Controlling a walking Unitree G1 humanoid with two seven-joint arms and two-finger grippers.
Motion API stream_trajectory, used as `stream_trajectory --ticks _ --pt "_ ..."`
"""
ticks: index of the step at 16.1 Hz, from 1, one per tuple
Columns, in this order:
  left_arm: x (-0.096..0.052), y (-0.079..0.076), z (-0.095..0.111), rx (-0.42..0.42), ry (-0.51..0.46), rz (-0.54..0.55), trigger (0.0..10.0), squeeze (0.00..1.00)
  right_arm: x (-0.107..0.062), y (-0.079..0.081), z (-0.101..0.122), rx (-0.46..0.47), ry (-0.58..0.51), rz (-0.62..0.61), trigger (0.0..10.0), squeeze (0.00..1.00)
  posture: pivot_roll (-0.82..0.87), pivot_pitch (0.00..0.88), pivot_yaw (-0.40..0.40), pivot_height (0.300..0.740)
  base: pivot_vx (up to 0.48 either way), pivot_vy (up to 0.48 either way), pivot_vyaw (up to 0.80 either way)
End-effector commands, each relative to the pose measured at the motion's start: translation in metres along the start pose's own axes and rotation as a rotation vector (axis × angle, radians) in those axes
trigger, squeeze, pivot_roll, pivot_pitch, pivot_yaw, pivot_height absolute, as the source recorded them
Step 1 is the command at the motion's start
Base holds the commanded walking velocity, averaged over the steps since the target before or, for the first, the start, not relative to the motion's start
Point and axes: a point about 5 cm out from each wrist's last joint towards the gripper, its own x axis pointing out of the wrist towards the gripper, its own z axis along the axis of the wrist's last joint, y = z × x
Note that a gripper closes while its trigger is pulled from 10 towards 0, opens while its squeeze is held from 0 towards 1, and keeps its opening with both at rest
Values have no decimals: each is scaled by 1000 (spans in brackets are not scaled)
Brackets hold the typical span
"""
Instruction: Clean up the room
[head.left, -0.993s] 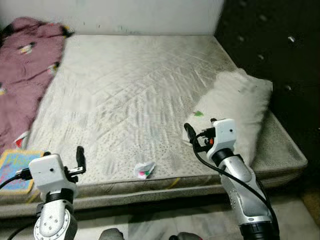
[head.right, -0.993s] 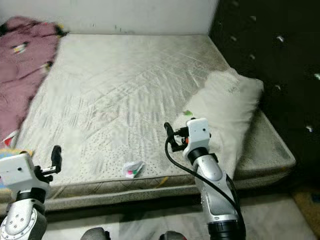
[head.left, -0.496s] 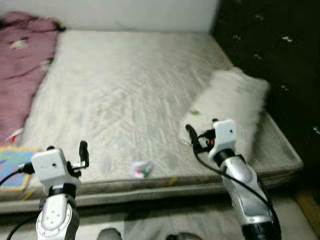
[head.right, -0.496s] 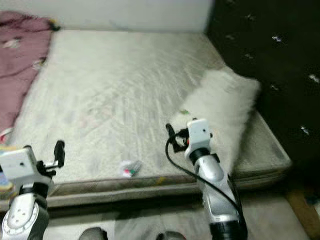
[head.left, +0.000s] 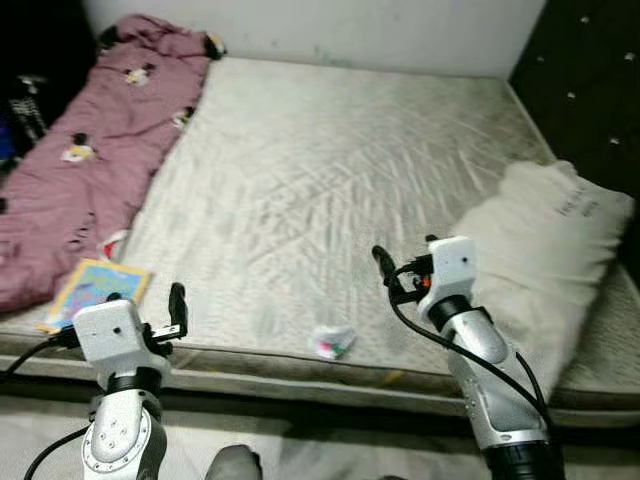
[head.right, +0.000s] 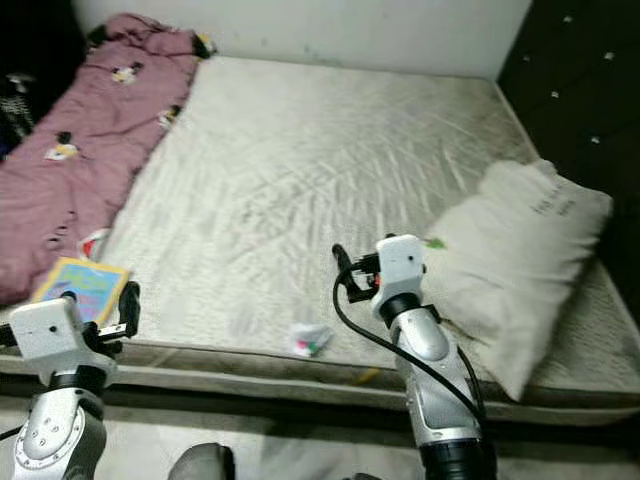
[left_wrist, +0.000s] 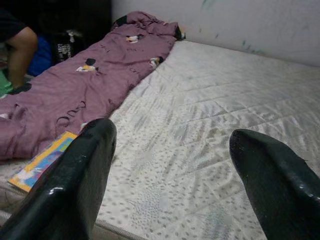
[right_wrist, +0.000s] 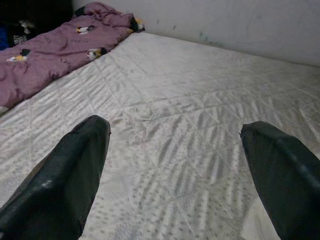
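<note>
A crumpled wrapper (head.left: 333, 341) lies at the mattress (head.left: 330, 180) front edge, at 7 o'clock from the right hand (head.left: 385, 275), the nearer one. Both hands, left (head.left: 176, 310) included, hover open and empty.

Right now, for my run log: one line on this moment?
left gripper: open, idle | right gripper: open, over mattress | wrapper: near edge, untouched

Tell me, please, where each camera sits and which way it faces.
Left eye view: on the head, looking down at the mattress, both arms raised; left hand, right hand.
Right eye view: beside it, same scene; pillow, crumpled wrapper.
Left wrist view: along open black fingers toward the purple blanket and book.
Right wrist view: along open fingers across the mattress.
Both wrist views share the blanket.
</note>
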Motion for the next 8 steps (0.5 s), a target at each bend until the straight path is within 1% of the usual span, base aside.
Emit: stream_trajectory --ticks 1,6,8 --pt "0 0 -1 2 10 -1 10000 0 0 0 -1 1 8 5 10000 0 109 63 -48 740 0 0 0" --pt "0 0 -2 -4 17 -6 10000 0 1 0 -2 8 12 4 10000 0 110 67 -46 740 0 0 0" --pt "2 -4 -3 -35 27 -20 10000 0 1 0 -2 10 15 2 10000 0 108 68 -45 740 0 480 0"
